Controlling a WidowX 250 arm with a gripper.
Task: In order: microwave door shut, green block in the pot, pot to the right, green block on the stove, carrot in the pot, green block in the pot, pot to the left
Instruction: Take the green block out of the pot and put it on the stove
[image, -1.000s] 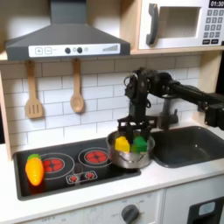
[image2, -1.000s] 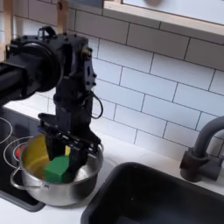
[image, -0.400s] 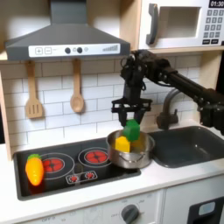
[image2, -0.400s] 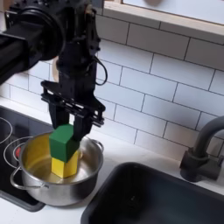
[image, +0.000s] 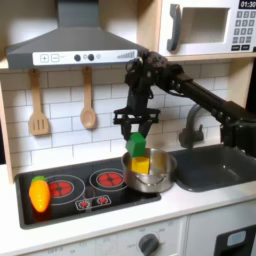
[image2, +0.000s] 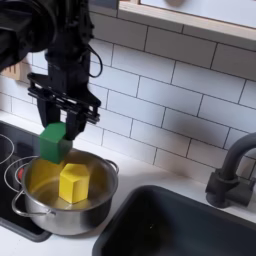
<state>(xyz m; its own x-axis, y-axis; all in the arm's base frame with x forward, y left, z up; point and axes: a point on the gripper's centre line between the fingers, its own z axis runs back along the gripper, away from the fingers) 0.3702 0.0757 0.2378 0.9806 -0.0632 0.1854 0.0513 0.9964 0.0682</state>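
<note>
Green angular plastic block (image2: 52, 141): clamped in black hand (image2: 57, 128), raised above round steel pot's (image2: 30, 203) rim. Recommended: carry clear of rim, lower onto flat black stove (image: 70, 201) before releasing.

Non-task items: grey range hood (image: 72, 48) mounted up top with small control marks on its front. White brick-pattern tile backsplash (image: 60, 95) behind. Two wooden utensils hang on it side by side: slotted spatula (image: 38, 108) and spoon (image: 88, 102). Dark grey sink (image: 213, 165) sits in the white worktop (image: 60, 232), with a grey faucet (image2: 232, 172) at its back edge. Yellow block (image2: 73, 183) seen in both exterior views. Round knob (image: 149, 244) on the cabinet front below.
</note>
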